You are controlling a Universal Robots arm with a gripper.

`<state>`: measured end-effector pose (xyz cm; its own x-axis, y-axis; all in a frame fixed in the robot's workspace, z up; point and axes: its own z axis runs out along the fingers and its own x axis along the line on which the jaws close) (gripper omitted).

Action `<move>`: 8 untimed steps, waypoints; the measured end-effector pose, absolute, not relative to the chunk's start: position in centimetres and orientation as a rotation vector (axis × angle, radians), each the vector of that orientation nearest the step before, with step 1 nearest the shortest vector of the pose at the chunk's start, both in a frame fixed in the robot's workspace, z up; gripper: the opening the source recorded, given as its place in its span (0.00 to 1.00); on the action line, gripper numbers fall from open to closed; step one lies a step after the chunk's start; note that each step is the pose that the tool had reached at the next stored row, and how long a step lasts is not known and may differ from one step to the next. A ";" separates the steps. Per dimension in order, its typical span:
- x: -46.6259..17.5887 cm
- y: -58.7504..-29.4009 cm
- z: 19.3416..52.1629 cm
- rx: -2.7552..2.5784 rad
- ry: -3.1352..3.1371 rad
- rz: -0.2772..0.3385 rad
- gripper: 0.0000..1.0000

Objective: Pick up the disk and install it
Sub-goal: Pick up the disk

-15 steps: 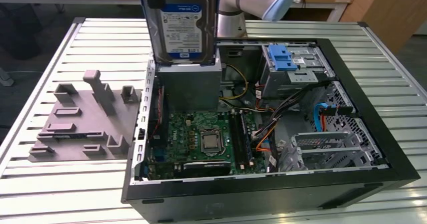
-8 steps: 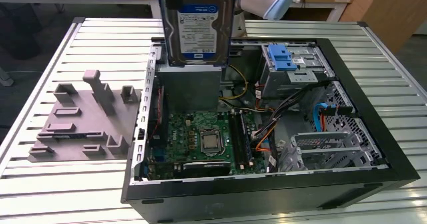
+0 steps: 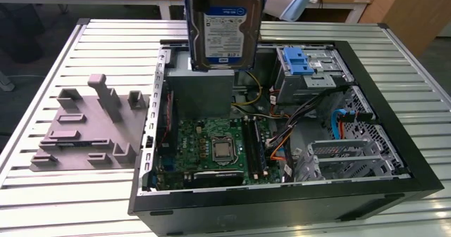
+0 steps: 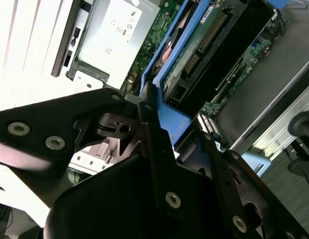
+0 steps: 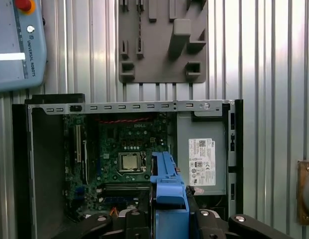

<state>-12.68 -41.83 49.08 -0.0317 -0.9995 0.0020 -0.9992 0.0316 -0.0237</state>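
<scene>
The disk (image 3: 224, 28), a silver hard drive with a white-and-blue label and blue rails, hangs upright in the air above the back of the open computer case (image 3: 394, 142) in the exterior view. My gripper (image 5: 169, 221) is shut on it, its black fingers (image 5: 137, 224) clamping the blue carrier (image 5: 166, 191). In the second wrist view the disk's circuit-board side (image 4: 196, 42) shows beyond the gripper (image 4: 181, 144), and the blue rail sits between the fingers (image 4: 154, 144).
Inside the case lie the green motherboard (image 3: 211, 147), a grey power-supply box (image 5: 201, 159), a drive cage with a bright-blue latch (image 3: 299, 62) and a metal bay (image 3: 345, 158). A grey fixture plate (image 3: 88, 123) lies on the slatted table (image 3: 42, 195). A teach pendant (image 5: 17, 45) rests nearby.
</scene>
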 end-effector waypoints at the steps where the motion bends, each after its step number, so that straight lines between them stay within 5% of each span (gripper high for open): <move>1: -12.4 -41.8 49.1 -2.175 2.246 -0.029 0.36; 8: -10.1 -41.8 48.9 -2.175 2.246 -0.029 0.36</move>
